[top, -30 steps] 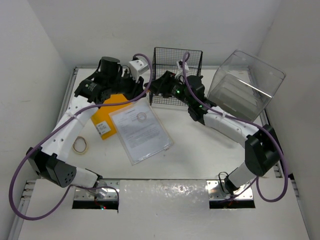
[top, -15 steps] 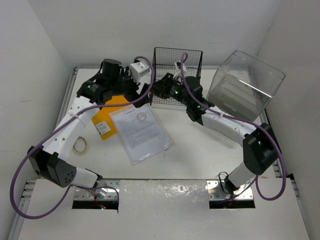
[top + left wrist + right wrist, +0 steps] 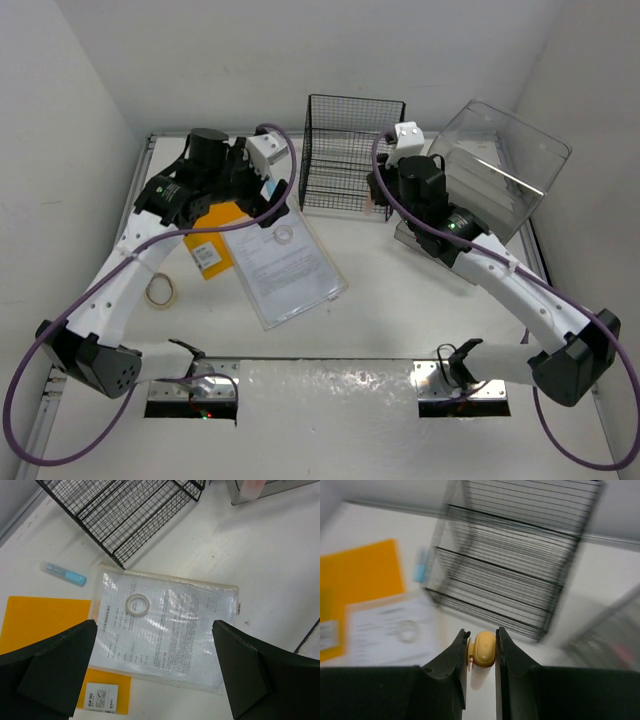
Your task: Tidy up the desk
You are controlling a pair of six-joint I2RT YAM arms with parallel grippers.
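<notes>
white desk, black mesh rack

The wire-mesh rack stands at the far middle of the desk, with the plastic drawer box just to its right. In front of the rack and leftward, a document pouch carries a small tape ring and overlaps a folder on its left. A tape roll lies left of the folder, and a small tube lies between folder and rack.

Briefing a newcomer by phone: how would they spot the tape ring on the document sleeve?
Start at the black wire-mesh rack at the back of the desk. In front of its left corner lies a clear document sleeve, and the small tape ring rests on the sleeve's far end. The other tape roll lies on bare desk farther left.
</notes>
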